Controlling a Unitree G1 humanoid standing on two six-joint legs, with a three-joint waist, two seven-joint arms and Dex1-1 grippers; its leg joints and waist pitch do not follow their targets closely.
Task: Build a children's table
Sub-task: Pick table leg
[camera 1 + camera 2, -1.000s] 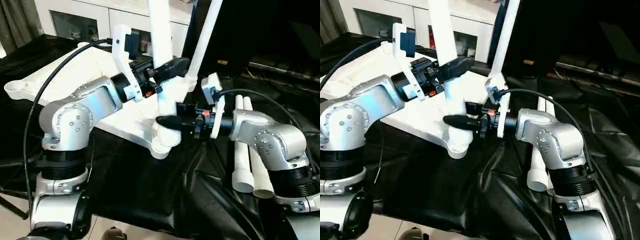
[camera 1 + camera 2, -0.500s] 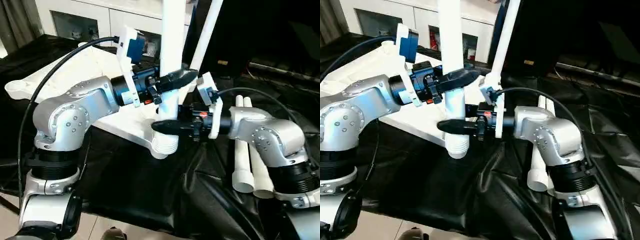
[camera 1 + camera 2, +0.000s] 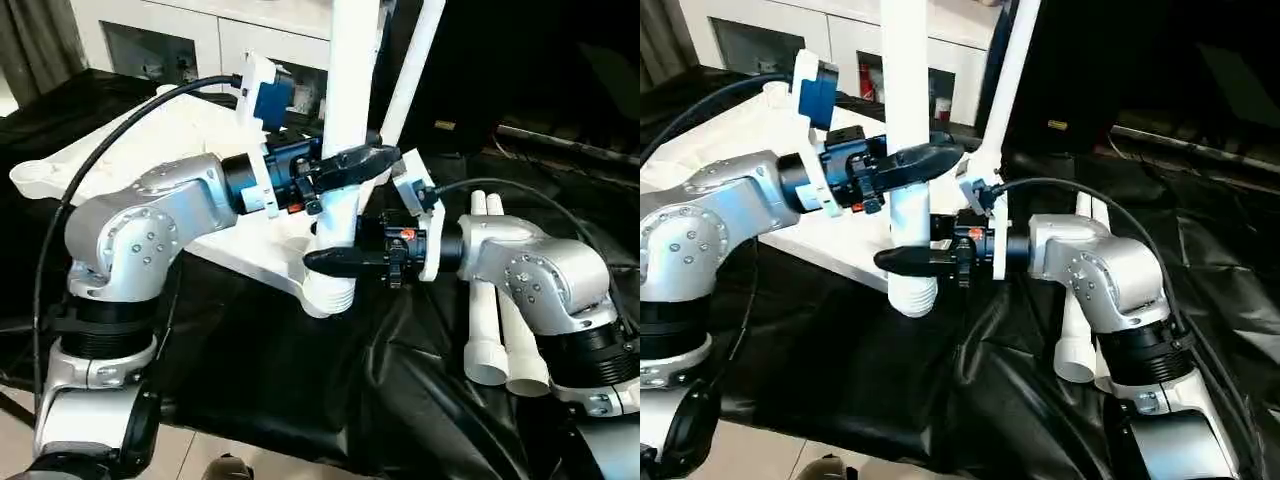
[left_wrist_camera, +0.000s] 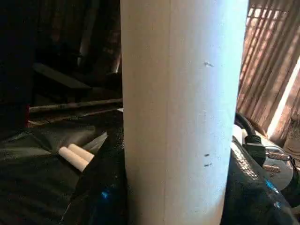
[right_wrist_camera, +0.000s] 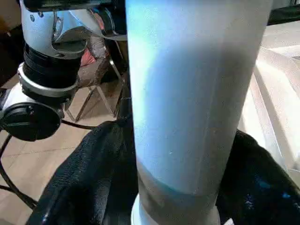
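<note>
A long round white plastic table leg (image 3: 347, 110) stands upright in the near corner socket of the upturned white plastic tabletop (image 3: 190, 140) on black sheeting (image 3: 300, 380), the left gripper (image 3: 352, 160) pinching it above the right gripper (image 3: 335, 262), two spare white legs (image 3: 497, 330) beside.

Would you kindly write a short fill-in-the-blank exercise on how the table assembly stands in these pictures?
1. Both grippers are closed on the same upright ____.
2. The left gripper grips it ____ the right gripper.
3. The spare legs lying on the black cloth number ____.
4. The tabletop lies with its ____ side up.

Missing words: leg; above; two; ribbed
</note>
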